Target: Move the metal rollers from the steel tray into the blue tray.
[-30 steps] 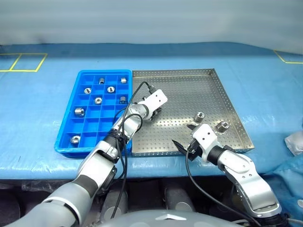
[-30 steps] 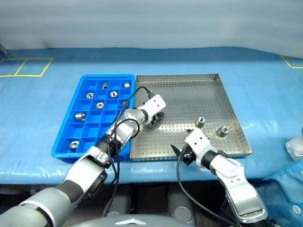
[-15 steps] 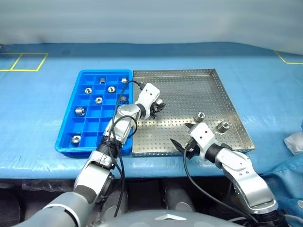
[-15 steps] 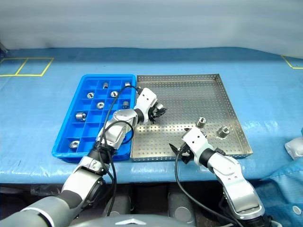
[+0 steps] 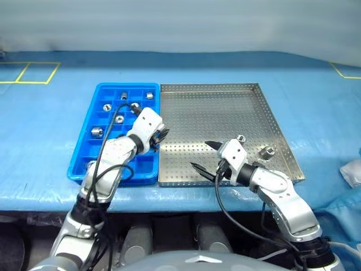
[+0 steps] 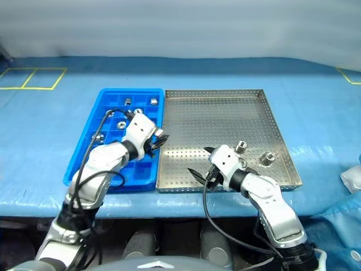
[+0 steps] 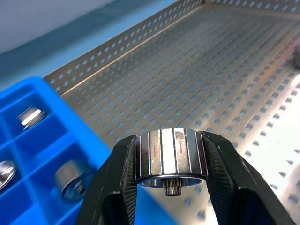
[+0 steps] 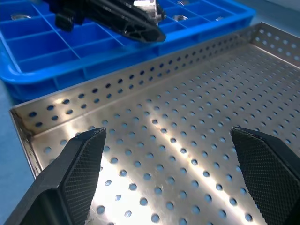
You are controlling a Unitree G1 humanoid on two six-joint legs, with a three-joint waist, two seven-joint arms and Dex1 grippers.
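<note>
My left gripper (image 5: 159, 135) is shut on one of the metal rollers (image 7: 171, 159), a shiny ribbed cylinder held on its side between the two black fingers. It hangs over the right edge of the blue tray (image 5: 121, 86), beside the steel tray (image 5: 208, 113). Several rollers lie in the blue tray's compartments, among them one at the far left (image 5: 106, 106) and one nearer (image 5: 97, 132). Two rollers (image 5: 241, 138) (image 5: 268, 151) stand near the steel tray's right front. My right gripper (image 5: 203, 156) is open above the steel tray's front part, left of those two, holding nothing.
Both trays sit side by side on a blue table cover (image 5: 51, 124), with the table's front edge close below them. Yellow tape marks lie at the far left (image 5: 28, 73) and far right (image 5: 344, 69). A white object (image 5: 352, 169) sits at the right edge.
My left gripper has carried the roller left and up, from over the steel tray's left part to the blue tray's right edge. The right gripper drifted slightly left, staying open.
</note>
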